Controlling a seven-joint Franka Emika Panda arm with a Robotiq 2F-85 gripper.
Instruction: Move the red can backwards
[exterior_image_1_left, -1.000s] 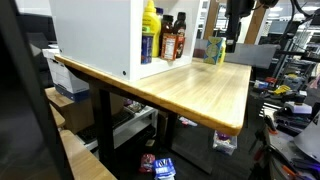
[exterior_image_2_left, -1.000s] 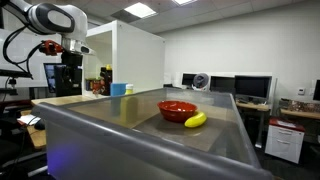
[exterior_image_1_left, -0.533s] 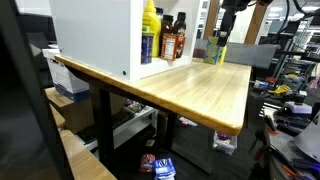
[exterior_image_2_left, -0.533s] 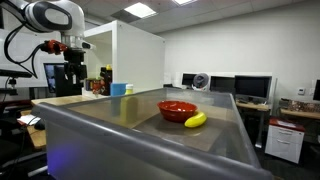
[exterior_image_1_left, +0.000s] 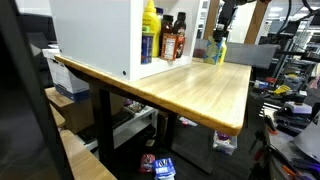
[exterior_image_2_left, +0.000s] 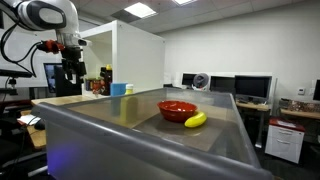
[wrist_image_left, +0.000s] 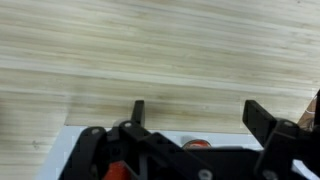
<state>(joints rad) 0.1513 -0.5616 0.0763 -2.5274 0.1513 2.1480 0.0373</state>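
Note:
The red can (exterior_image_1_left: 170, 45) stands in the open white cabinet (exterior_image_1_left: 95, 35), between a tall yellow bottle (exterior_image_1_left: 149, 28) and a dark brown bottle (exterior_image_1_left: 181, 27). My gripper (exterior_image_1_left: 221, 33) hangs over the far end of the wooden table (exterior_image_1_left: 195, 85), to the side of the cabinet and apart from the can. It also shows in an exterior view (exterior_image_2_left: 70, 75). In the wrist view the gripper (wrist_image_left: 198, 108) is open and empty above the wood. A small red round shape (wrist_image_left: 197, 144) shows below it, mostly hidden by the gripper body.
A green-yellow object (exterior_image_1_left: 215, 50) stands on the table to the side of the gripper. A blue cup (exterior_image_2_left: 118, 89) stands near the cabinet. A red bowl (exterior_image_2_left: 177, 109) and a banana (exterior_image_2_left: 196, 120) lie on a grey surface. Desks and monitors stand behind.
The arm has moved sideways toward the cabinet side in the first exterior view. The gripper stays open and holds nothing.

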